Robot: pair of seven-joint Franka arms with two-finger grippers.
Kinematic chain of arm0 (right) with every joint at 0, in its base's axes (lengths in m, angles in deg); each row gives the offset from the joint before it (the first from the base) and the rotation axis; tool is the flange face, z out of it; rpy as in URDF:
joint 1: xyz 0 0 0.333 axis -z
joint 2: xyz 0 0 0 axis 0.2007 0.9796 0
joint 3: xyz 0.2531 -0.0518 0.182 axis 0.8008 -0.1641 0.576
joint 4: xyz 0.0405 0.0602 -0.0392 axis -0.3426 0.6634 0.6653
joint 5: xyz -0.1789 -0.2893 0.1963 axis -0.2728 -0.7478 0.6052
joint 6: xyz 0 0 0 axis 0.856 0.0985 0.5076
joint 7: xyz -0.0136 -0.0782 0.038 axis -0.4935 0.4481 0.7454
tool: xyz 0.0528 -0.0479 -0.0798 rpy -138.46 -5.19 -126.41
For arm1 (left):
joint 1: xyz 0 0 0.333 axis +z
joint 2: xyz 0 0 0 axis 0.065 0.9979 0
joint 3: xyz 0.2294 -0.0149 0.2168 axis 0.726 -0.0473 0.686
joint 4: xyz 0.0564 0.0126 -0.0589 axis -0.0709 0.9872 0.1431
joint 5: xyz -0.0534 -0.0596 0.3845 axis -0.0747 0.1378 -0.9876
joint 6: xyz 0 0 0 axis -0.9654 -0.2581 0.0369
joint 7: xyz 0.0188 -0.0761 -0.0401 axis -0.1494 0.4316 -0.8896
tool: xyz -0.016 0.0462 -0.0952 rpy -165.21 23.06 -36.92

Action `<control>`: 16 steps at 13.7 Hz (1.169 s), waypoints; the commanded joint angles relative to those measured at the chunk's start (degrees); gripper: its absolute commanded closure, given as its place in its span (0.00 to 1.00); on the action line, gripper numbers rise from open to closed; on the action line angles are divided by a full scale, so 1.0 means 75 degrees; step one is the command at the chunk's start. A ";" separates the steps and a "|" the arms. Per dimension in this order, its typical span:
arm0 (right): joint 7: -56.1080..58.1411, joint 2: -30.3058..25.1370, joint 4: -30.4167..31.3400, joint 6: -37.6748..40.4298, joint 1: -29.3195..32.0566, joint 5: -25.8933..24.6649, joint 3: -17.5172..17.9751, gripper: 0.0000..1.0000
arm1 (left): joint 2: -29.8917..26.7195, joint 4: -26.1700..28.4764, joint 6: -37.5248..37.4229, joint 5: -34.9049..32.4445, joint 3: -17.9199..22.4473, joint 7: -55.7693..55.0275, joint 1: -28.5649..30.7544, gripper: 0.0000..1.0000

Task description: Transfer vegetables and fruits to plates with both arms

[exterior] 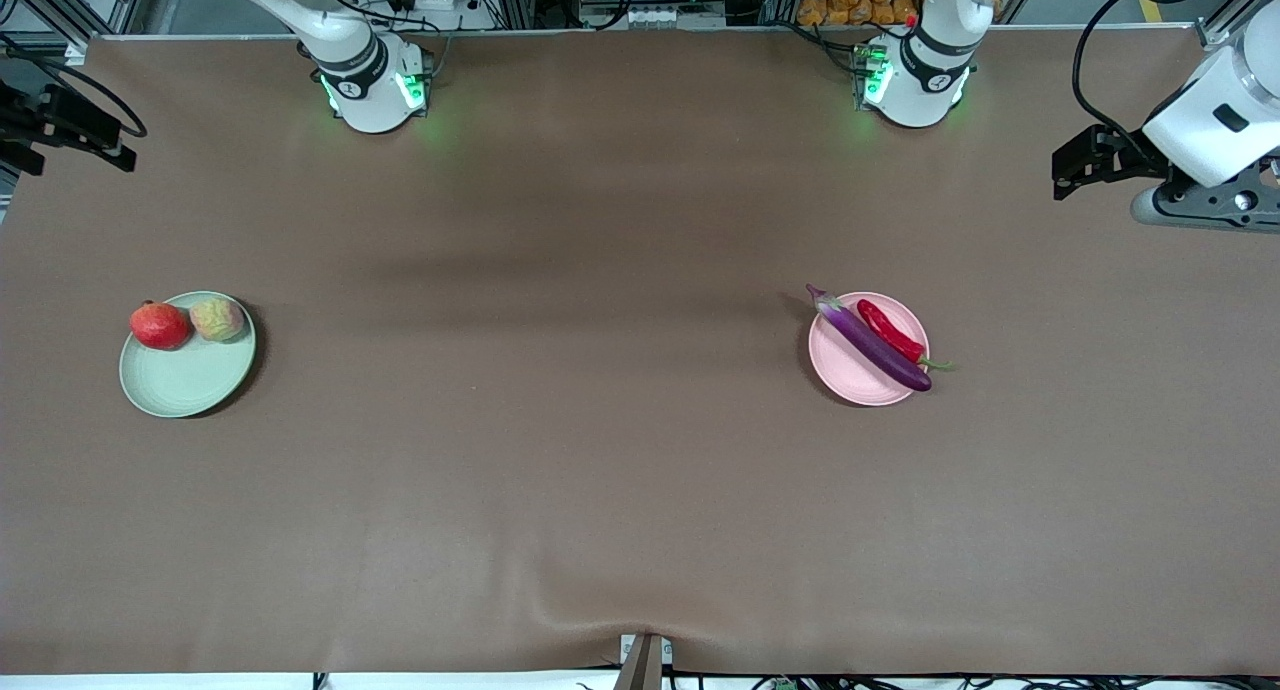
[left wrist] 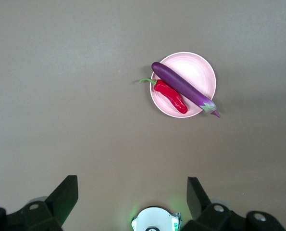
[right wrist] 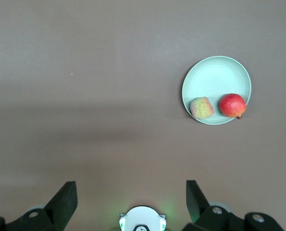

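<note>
A: Toward the right arm's end of the counter (exterior: pixel 560 450), on the pale green plate (exterior: pixel 190 390): red fruit (exterior: pixel 159 325) and peach-like fruit (exterior: pixel 217 319), side by side at the edge farther from the front camera.

B: And toward the left arm's end?

A: Pale pink plate (exterior: pixel 850 375), carrying the purple eggplant (exterior: pixel 870 340) laid across it with both tips past the rim. Red chili (exterior: pixel 888 330) right alongside, green stem poking over the edge.

B: Anything loose on the counter?

A: Nothing to be seen. Looks finished, by all signs: fruits on one plate, vegetables on the other.

B: Left jaws?

A: Up high over the left arm's end of the counter, spread wide, gripping nothing.

B: Right jaws?

A: Same story: high over the right arm's end, wide apart, bare. Both well clear of the plates.

B: Left to do?

A: Probably nothing more than parking the arms.
</note>
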 commanded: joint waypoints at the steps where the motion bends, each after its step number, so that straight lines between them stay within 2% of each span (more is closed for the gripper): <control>1: 0.0083 0.0073 -0.0166 0.0132 0.0187 -0.0205 0.0155 0.00 | -0.0055 -0.0077 -0.0127 0.0092 -0.0048 -0.0142 0.0022 0.00; 5: 0.0071 0.0097 -0.0131 0.0085 0.0199 -0.0369 0.0155 0.00 | -0.0055 -0.0101 -0.0115 0.0140 -0.0025 -0.0154 0.0057 0.00; 16: 0.0059 0.0120 -0.0131 -0.0255 0.0199 0.0122 0.0143 0.00 | -0.0007 -0.0113 -0.0103 0.0093 -0.0025 -0.0201 0.0046 0.00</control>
